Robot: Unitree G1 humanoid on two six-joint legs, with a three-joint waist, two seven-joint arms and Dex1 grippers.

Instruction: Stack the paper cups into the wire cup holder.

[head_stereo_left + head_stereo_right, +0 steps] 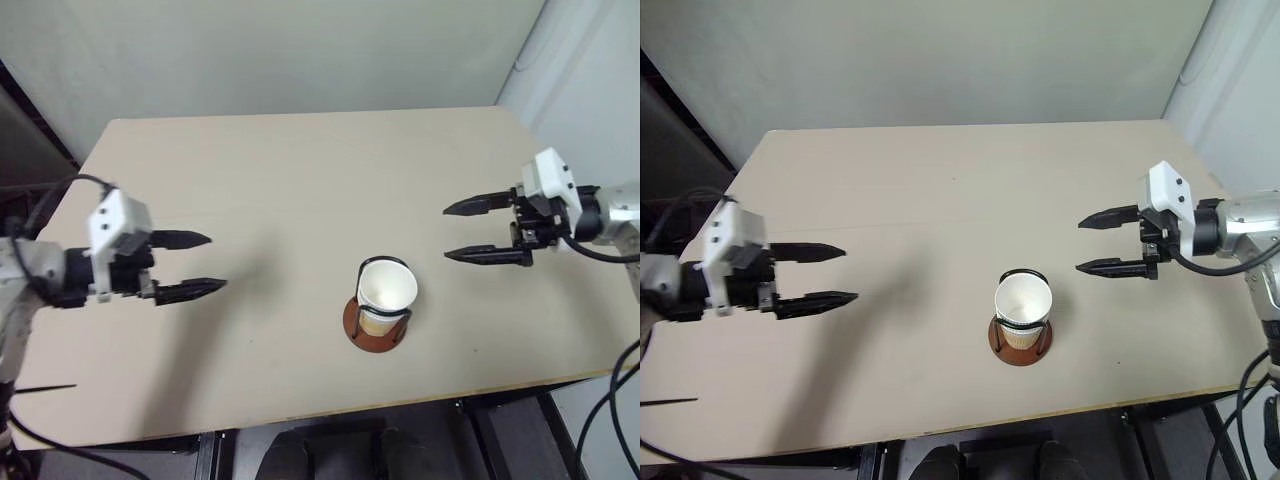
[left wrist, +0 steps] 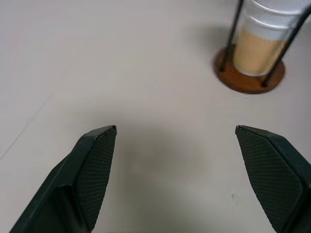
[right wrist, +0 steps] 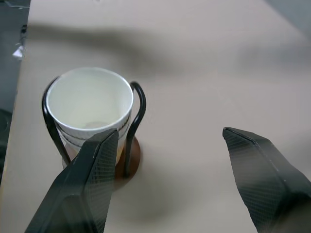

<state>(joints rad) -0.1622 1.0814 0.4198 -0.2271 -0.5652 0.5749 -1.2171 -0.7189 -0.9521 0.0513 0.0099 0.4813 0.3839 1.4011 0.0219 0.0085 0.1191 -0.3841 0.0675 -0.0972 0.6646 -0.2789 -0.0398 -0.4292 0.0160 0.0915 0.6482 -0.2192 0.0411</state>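
The paper cups (image 1: pixel 386 290) sit nested inside the wire cup holder (image 1: pixel 375 345), which stands upright near the table's front edge, right of centre. The left wrist view shows stacked white rims above a tan wall (image 2: pixel 265 34) and the brown disc base (image 2: pixel 243 81). My left gripper (image 1: pixel 217 262) hovers over the table's left side, open and empty, pointing toward the holder from well away. My right gripper (image 1: pixel 446 233) is open and empty too, a short way to the right of the holder and slightly behind it. In the right wrist view the top cup (image 3: pixel 90 99) is empty.
The beige table (image 1: pixel 300 170) is bare around the holder. Its front edge runs just below the holder's base, and a pale wall stands behind the far edge. Black cables hang off the right front corner (image 1: pixel 625 400).
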